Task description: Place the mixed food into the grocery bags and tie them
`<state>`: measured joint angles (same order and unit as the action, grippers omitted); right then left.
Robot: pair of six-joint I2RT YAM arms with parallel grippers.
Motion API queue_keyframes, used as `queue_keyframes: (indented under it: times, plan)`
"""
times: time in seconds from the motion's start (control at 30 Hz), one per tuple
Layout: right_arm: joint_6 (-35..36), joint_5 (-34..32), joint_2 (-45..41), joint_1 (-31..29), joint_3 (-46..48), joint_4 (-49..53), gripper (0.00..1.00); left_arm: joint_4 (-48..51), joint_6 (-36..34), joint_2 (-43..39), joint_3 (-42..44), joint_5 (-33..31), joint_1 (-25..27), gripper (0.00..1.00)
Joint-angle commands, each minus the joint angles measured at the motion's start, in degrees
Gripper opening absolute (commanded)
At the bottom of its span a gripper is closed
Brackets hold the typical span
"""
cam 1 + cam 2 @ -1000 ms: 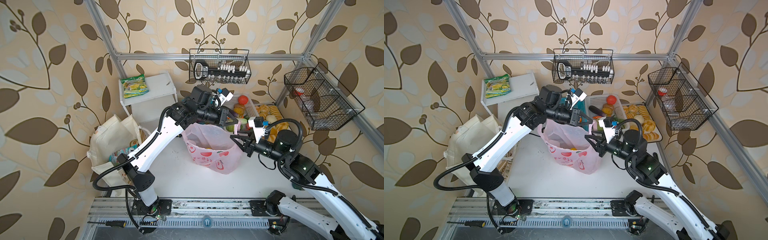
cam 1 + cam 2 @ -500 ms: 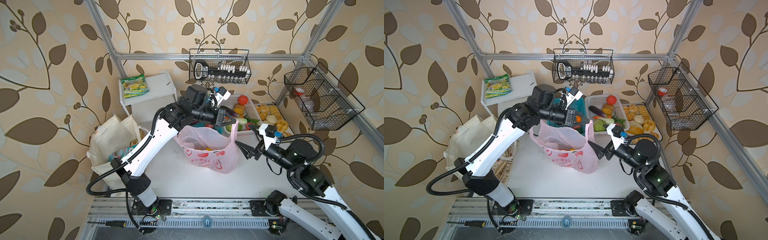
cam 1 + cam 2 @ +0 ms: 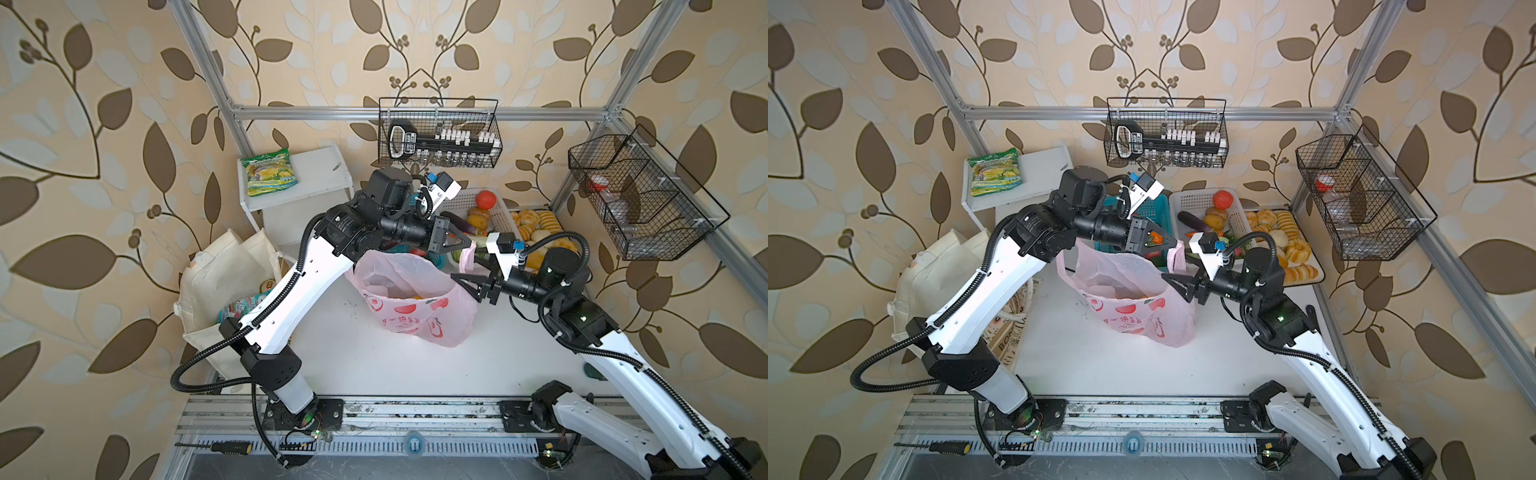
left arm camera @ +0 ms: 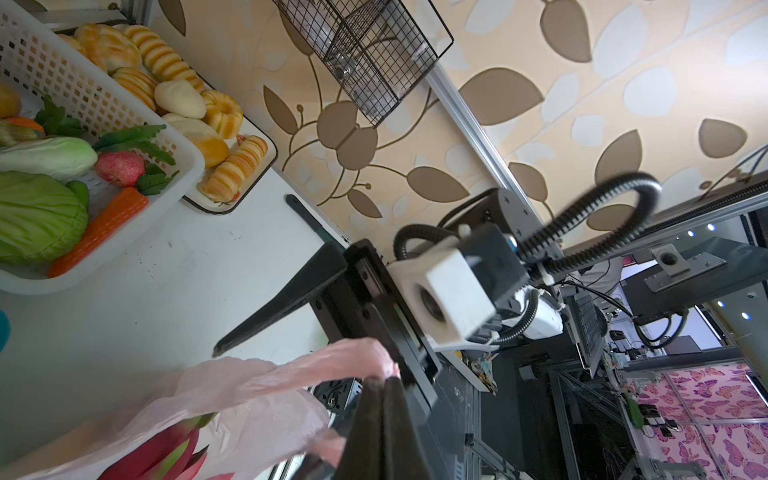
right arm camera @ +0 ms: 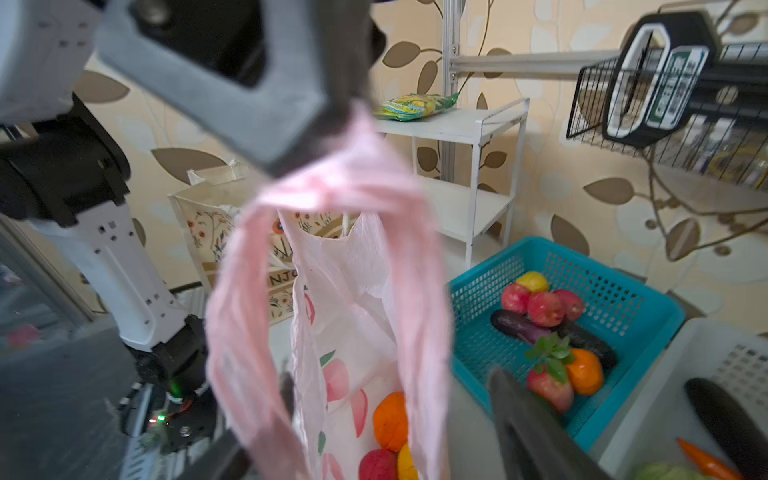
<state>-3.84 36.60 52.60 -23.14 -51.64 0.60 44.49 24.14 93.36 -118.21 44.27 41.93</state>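
Note:
The pink plastic bag [image 3: 415, 307] [image 3: 1142, 307] stands mid-table with its mouth open. My left gripper [image 3: 467, 245] [image 3: 1177, 245] [image 4: 384, 395] is shut on the bag's handle [image 4: 332, 361], holding it up at the right side of the bag. Inside lie a magenta dragon fruit [image 4: 166, 453], an orange [image 5: 388, 419], a red fruit [image 5: 376, 463] and a yellow one [image 5: 407, 461]. My right gripper [image 3: 465, 286] [image 3: 1177, 286] [image 5: 392, 376] is open just below, and the hanging handle loop [image 5: 419, 291] droops across its fingers unpinched. The cream canvas tote [image 3: 224, 266] stands at left, holding a teal-red packet [image 3: 245, 305] and a can [image 3: 266, 284].
A teal basket [image 5: 623, 291] [image 3: 1150, 208] of toy fruit and a white basket [image 3: 465, 203] of vegetables sit behind the bag. A bread tray [image 3: 536, 224] lies at back right. A green-yellow packet [image 3: 268, 172] rests on the white shelf. Wire baskets [image 3: 440, 133] hang on the frame.
My right gripper let go at the bag's edge, drew back with its jaws wide, then came in under the handle with a narrower gap. My left gripper kept its hold.

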Motion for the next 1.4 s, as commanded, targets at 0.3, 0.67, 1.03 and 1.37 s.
queue_keyframes:
  times: [0.3,0.67,1.03,1.37]
  plan:
    - [-4.95,5.57,-0.98,-1.38,6.22,-11.28,0.40,-2.34,-0.30,-1.15,-1.41,1.70,-0.60,0.00]
    - [-9.24,4.36,-3.36,-0.82,7.77,-12.84,0.07,-1.16,-0.96,-2.13,-0.87,-1.84,-1.24,0.00]
    - [-16.05,-1.90,-5.01,-0.47,8.88,-12.27,0.00,11.62,-9.59,-5.20,-5.10,-18.50,-1.49,0.88]
    - [-18.31,-5.30,-2.06,0.01,6.46,-6.10,0.00,24.18,-12.56,-20.87,0.35,-56.14,-1.50,0.92]
